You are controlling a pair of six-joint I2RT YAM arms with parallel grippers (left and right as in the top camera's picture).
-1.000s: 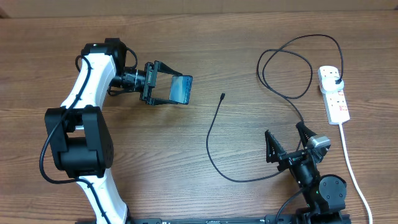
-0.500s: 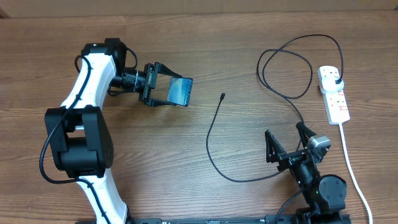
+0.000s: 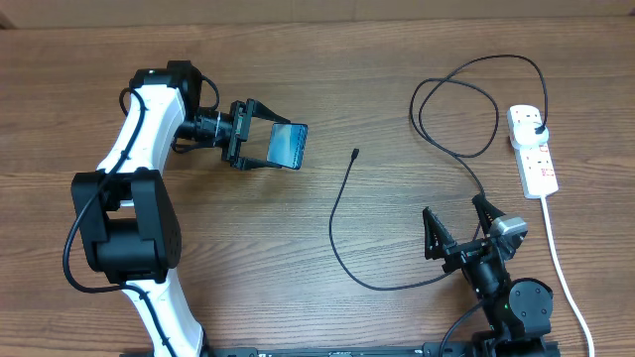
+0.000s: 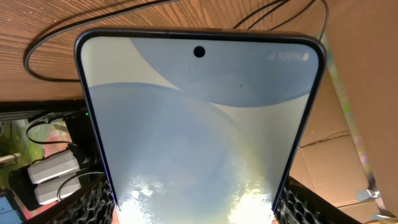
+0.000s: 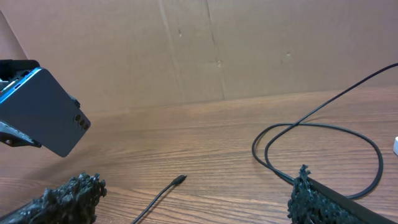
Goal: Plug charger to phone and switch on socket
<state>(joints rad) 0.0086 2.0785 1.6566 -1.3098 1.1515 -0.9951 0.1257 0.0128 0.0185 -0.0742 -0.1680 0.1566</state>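
A: So where's the tip (image 3: pixel 355 153) of the charger cable (image 3: pixel 331 218) relative to our free tool?
B: Flat on the table (image 3: pixel 248 253), far and left of the right gripper (image 3: pixel 452 208). Its jaws stand wide apart with nothing in them. It's parked at the near edge, and the cable runs close by.
A: And the phone (image 3: pixel 294 145)?
B: Clamped in the left gripper (image 3: pixel 278 145) and lifted off the wood. The screen faces its own wrist camera and the back faces right. It's just left of the tip, not touching.
A: Axis of the cable's last stretch?
B: Near-to-far, tip at the far end. We judge the left arm closer but occupied, so the right one reaches far-left.
A: Power strip (image 3: pixel 532 151)?
B: Far right, with the plug (image 3: pixel 537 127) already in its far outlet. We can't tell the switch state.
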